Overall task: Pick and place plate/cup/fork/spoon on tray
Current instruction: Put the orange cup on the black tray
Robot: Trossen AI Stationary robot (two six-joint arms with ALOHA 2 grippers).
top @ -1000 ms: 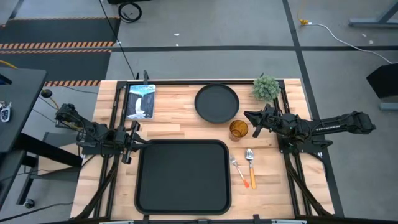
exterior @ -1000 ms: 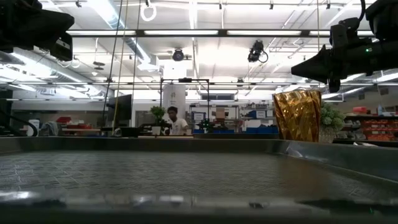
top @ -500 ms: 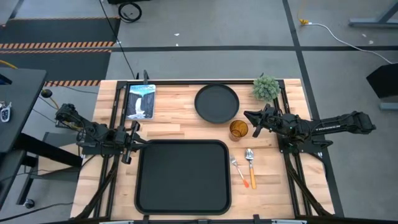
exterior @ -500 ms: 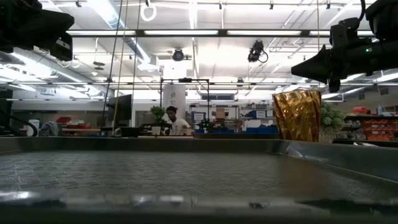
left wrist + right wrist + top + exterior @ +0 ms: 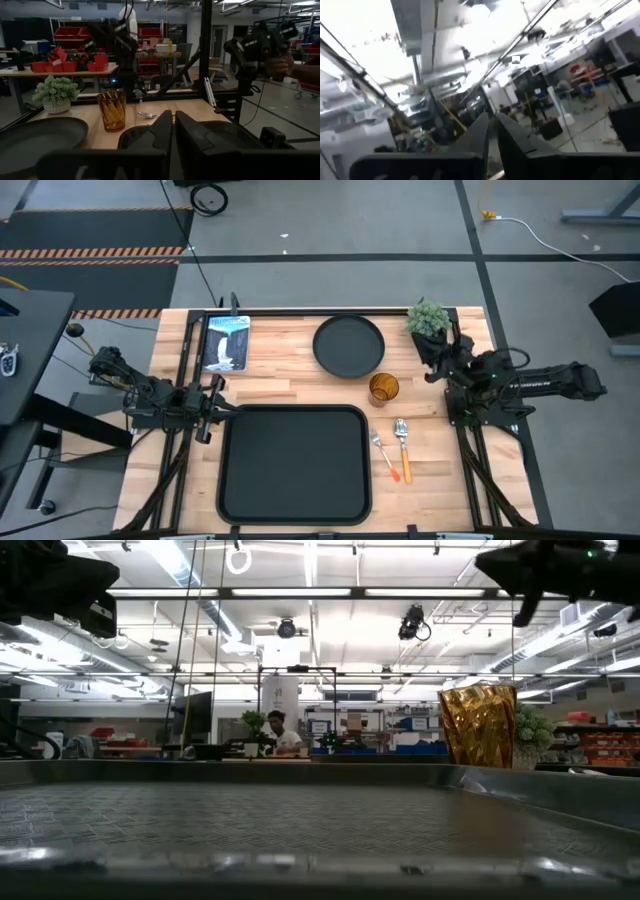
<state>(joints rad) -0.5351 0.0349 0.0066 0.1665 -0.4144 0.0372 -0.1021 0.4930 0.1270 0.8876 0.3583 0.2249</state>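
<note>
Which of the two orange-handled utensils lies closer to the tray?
The fork. It lies between the tray and the spoon, pronged head, not oval bowl.

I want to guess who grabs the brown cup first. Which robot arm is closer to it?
The right. The right gripper hangs just beside the cup, near the plant. The left gripper waits across the tray.

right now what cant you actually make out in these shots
- Fork prongs: too small in the high view.
- Spoon and fork: hidden in the low view behind the tray rim.
- Plate: cut off by the left wrist picture's edge.
- Right gripper: overlaps the plant in the high view; its wrist view is blurred and shows only the ceiling and the room around.
- Cup: contents not visible.
</note>
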